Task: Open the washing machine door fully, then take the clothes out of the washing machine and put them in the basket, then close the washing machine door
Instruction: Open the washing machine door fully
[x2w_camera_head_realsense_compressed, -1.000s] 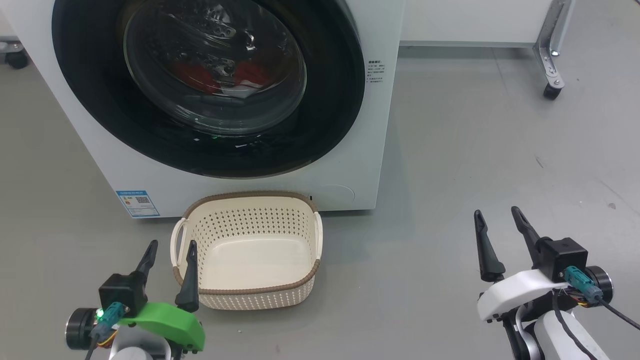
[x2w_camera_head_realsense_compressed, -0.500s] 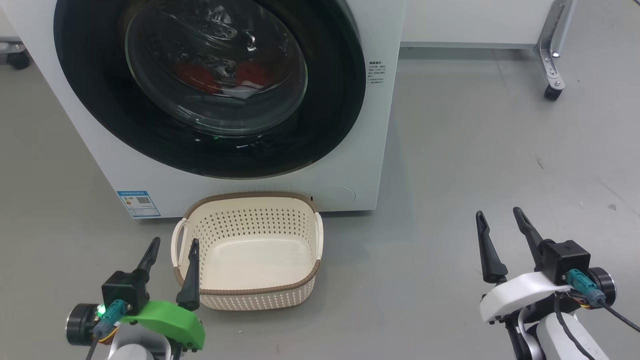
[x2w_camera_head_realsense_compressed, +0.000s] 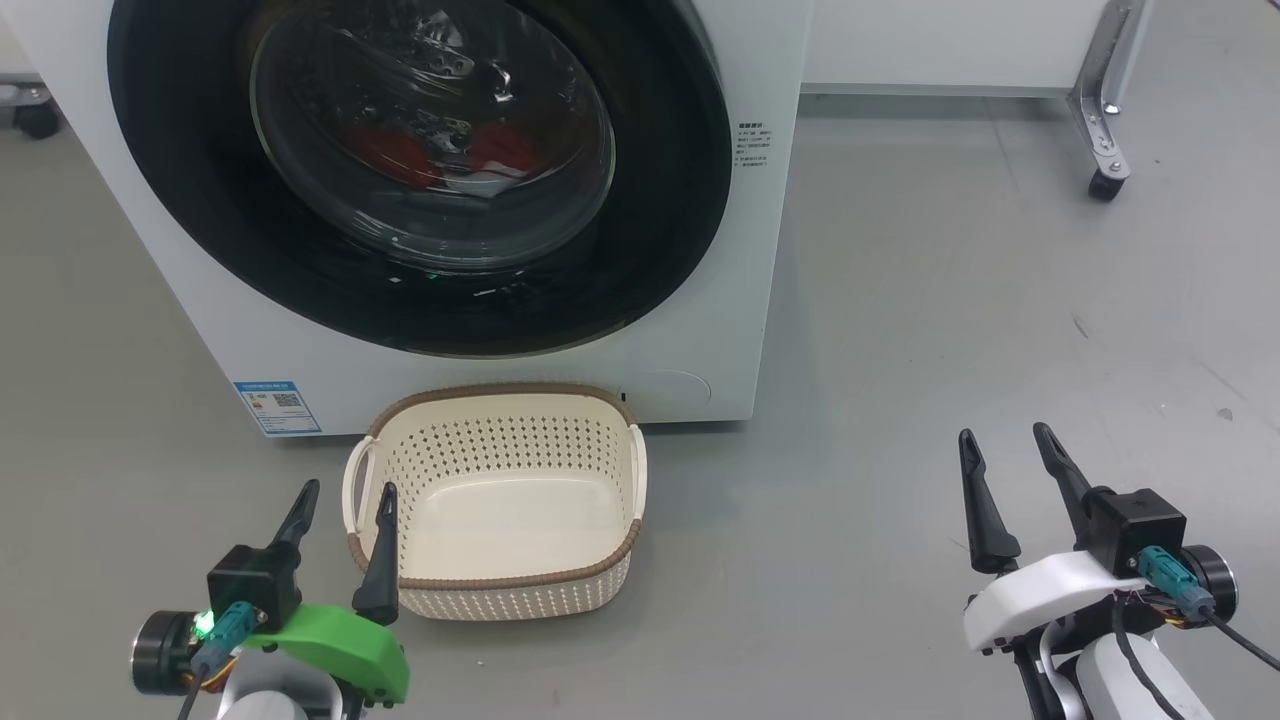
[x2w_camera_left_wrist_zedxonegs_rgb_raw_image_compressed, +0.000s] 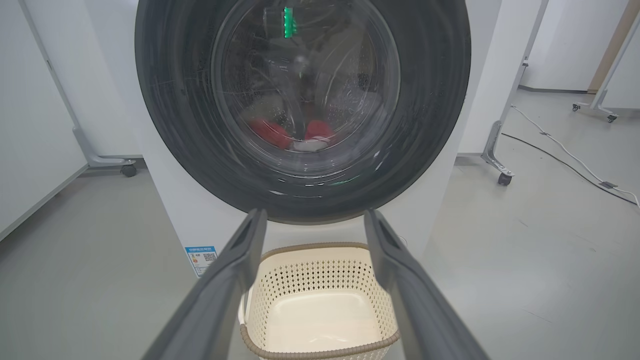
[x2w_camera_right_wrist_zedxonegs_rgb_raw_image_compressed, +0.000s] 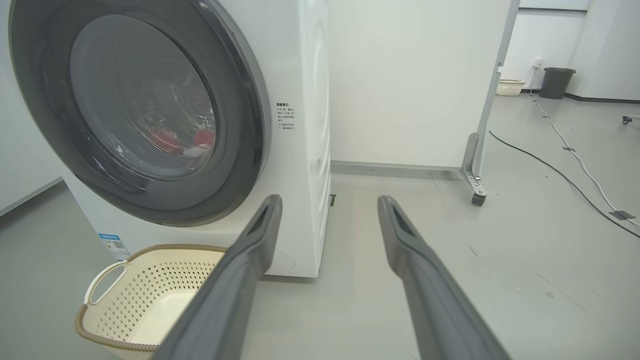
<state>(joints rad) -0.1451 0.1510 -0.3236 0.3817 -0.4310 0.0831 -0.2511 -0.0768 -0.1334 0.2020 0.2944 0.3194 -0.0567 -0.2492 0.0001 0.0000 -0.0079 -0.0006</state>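
The white washing machine (x2w_camera_head_realsense_compressed: 760, 250) stands ahead with its black-rimmed round door (x2w_camera_head_realsense_compressed: 660, 230) shut. Through the glass, the red clothes (x2w_camera_head_realsense_compressed: 500, 150) lie in the drum. The cream basket (x2w_camera_head_realsense_compressed: 500, 389) sits empty on the floor just below the door. My left gripper (x2w_camera_head_realsense_compressed: 349, 487) is open beside the basket's near left corner, holding nothing. My right gripper (x2w_camera_head_realsense_compressed: 1002, 432) is open over bare floor to the right of the machine. In the left wrist view, the left gripper (x2w_camera_left_wrist_zedxonegs_rgb_raw_image_compressed: 315, 212) points at the door (x2w_camera_left_wrist_zedxonegs_rgb_raw_image_compressed: 175, 125), clothes (x2w_camera_left_wrist_zedxonegs_rgb_raw_image_compressed: 270, 132) and basket (x2w_camera_left_wrist_zedxonegs_rgb_raw_image_compressed: 320, 247). The right gripper (x2w_camera_right_wrist_zedxonegs_rgb_raw_image_compressed: 330, 198) faces the machine's right front corner.
Behind the machine on the right, a white panel stands on a metal leg with a caster (x2w_camera_head_realsense_compressed: 1100, 150). Another caster (x2w_camera_head_realsense_compressed: 30, 115) sits at the far left. Cables (x2w_camera_right_wrist_zedxonegs_rgb_raw_image_compressed: 575, 160) cross the grey floor far right, with a dark bin (x2w_camera_right_wrist_zedxonegs_rgb_raw_image_compressed: 556, 82) beyond.
The head camera has shifted slightly. My right gripper sits a touch lower in the head view. The door stays shut and both grippers stay open.
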